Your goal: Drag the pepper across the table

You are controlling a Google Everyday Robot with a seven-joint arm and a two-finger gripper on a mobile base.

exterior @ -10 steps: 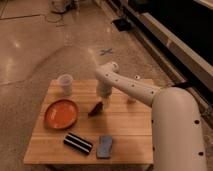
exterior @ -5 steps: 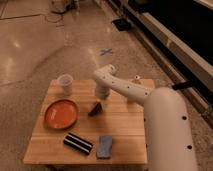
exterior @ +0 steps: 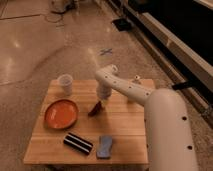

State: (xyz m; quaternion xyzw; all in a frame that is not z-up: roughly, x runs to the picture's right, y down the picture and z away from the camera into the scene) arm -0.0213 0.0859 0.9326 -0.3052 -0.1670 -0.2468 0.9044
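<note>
Gripper (exterior: 100, 102) is down over the middle of the table (exterior: 127, 124), at the upper end of the pepper (exterior: 94, 109), which lies tilted just right of the orange plate (exterior: 61, 113). Can't tell if it's clamped on the pepper or released. Risk: with loose or off-centre contact the slim pepper could roll or slip free mid-drag, and a leftward pull would shove it into the plate.

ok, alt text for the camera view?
Robot gripper sits at a small dark-red pepper on the wooden table. An orange plate lies beside it, a white cup behind; a black striped item and a blue item lie in front.
</note>
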